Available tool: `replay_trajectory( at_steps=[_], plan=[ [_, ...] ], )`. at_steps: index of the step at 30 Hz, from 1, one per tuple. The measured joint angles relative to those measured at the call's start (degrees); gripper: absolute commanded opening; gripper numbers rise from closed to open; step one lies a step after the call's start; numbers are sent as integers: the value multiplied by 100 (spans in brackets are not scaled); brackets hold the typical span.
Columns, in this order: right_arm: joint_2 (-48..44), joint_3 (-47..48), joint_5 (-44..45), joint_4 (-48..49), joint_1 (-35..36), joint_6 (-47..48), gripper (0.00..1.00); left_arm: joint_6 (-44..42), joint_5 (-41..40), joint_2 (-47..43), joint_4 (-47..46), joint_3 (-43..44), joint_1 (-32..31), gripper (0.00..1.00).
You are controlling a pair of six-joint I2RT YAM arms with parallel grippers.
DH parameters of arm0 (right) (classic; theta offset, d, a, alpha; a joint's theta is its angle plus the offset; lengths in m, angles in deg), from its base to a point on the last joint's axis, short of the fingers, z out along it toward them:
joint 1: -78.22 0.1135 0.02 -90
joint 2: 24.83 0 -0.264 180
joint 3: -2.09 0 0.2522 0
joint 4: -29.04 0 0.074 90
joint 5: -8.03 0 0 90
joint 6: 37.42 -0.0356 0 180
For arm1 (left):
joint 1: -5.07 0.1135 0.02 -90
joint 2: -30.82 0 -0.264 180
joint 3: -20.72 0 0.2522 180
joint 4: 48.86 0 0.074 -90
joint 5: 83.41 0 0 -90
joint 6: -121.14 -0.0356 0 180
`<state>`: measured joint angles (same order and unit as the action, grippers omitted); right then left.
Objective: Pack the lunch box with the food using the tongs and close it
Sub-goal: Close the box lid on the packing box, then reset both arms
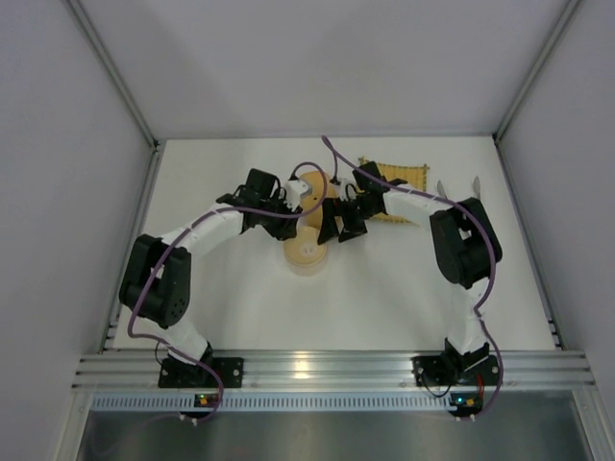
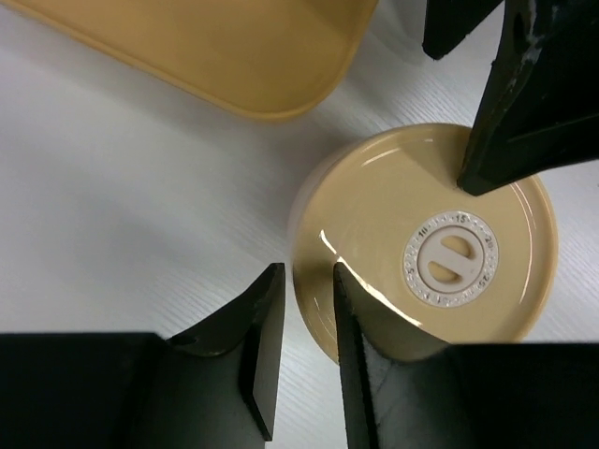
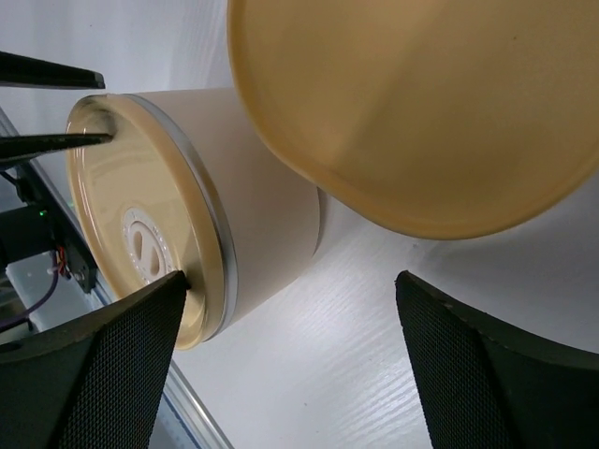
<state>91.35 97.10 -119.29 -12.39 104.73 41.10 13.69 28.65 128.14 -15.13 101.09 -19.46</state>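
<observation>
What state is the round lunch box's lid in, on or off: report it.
On: the lid sits flush atop the lunch box, with no gap at the rim.

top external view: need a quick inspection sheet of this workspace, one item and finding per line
surface: white table, no spills seen
job's things: round tan lunch box upright, lid on; tongs apparently the silvery tips right of the mat; food not seen
clutter: tan dish beside the lunch box; yellow woven mat
grippers: left gripper fingers narrowly apart at the lid rim, grip unclear; right gripper fingers wide open
cables: purple cables loop over both arms
surroundings: grey enclosure walls; aluminium rail
</observation>
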Motion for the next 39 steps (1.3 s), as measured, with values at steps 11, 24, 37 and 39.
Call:
replay_trajectory(
  at_steps=[11, 24, 37, 39],
  plan=[
    [-758, -238, 170, -74, -35, 297, 96, 461, 103, -772, 1023, 417, 20, 73],
    [-1891, -481, 407, -179, -533, 542, 98, 1040, 369, -1740, 1392, 531, 525, 98],
    [-4747, -1698, 1665, -586, -2006, 1620, 99, 1156, 240, -3307, 1696, -691, 2415, 98],
    [-5025, -1906, 1812, -706, -2201, 1803, 100, 1152, 46, -3499, 1703, -951, 2553, 98]
  ],
)
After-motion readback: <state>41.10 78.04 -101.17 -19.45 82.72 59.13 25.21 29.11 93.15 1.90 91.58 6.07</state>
